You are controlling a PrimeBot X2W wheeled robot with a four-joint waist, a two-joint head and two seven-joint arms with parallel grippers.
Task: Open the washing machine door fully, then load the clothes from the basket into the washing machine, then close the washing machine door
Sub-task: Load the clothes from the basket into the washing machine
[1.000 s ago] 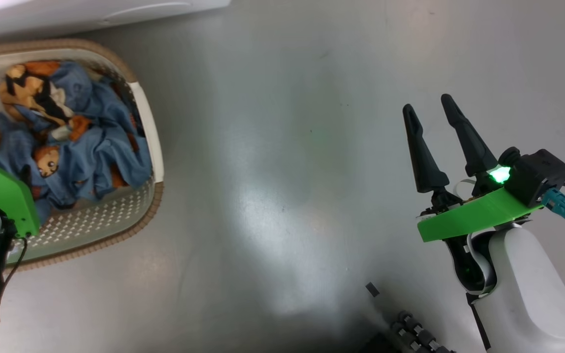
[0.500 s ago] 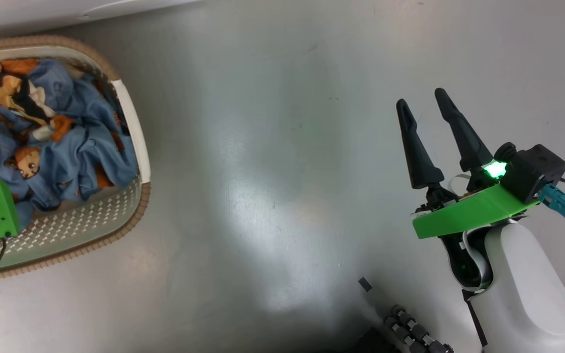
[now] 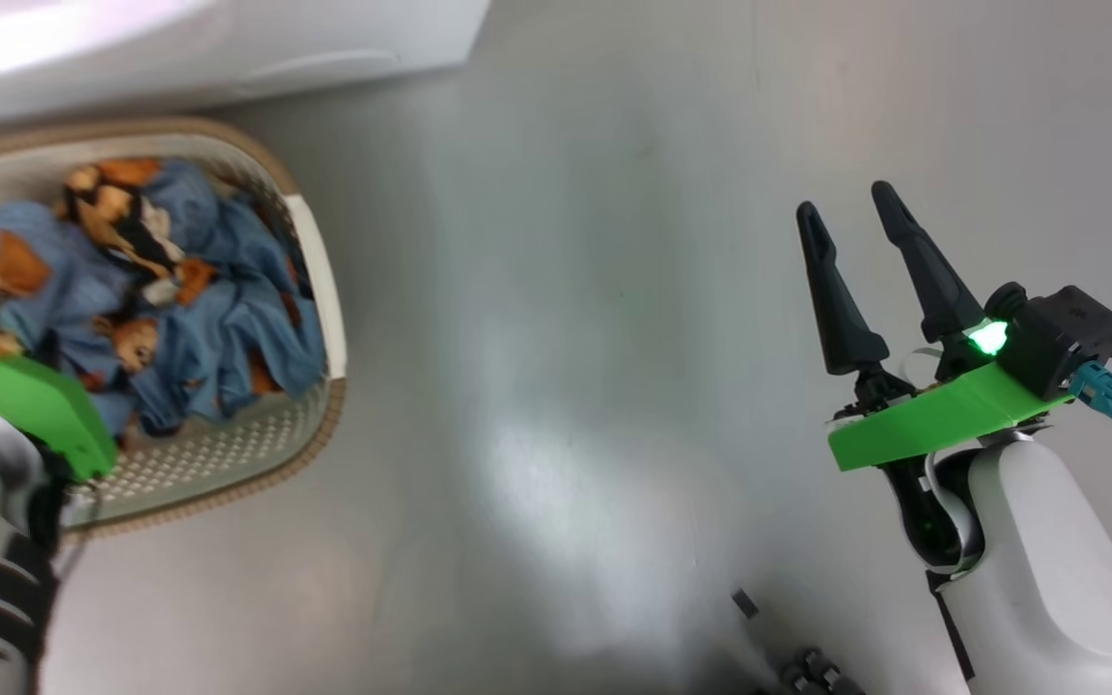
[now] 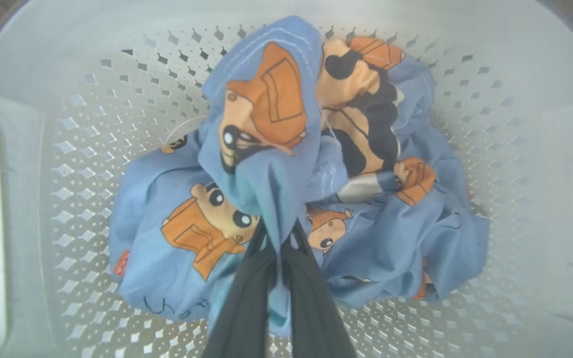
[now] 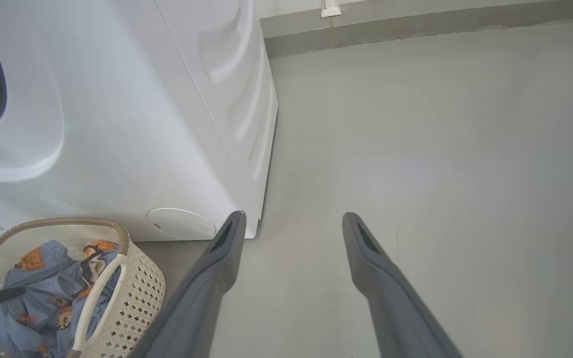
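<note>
One left gripper is pinching a raised fold of the clothes, jaws pressed together on it, over the middle of the basket. One soft, light bundle is lying inside the basket. Being limp, it will likely drape and trail, so a gathered ridge is offering the surest hold. One right gripper is hanging spread and empty, well apart from the basket. One washing machine is standing just behind the basket.

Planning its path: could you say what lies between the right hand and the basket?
Bare grey floor separates the right hand from the basket, per the head view.
</note>
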